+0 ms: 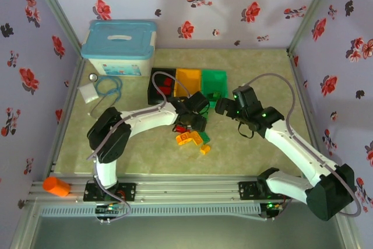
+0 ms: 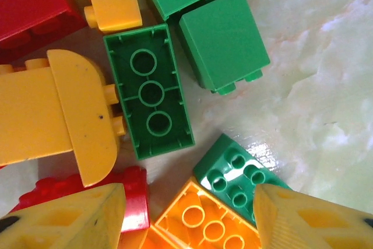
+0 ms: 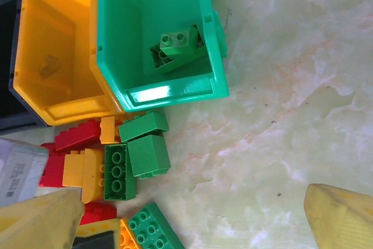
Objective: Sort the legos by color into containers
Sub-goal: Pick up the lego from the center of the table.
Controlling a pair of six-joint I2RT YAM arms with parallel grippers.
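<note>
Two arms (image 1: 145, 118) reaching inward, jaws apart, left above legos (image 2: 151, 91), right beside containers (image 3: 169, 94).

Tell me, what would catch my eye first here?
A jumble of red, yellow and green legos lies in the middle of the table. Behind it stand a black bin, an orange bin and a green bin in a row; the green bin already holds green bricks.

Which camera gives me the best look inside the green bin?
Right wrist: it looks straight down into the green bin, with green bricks on its floor. Top external shows the bin small, its inside hard to read. Left wrist is aimed at loose bricks instead.
</note>
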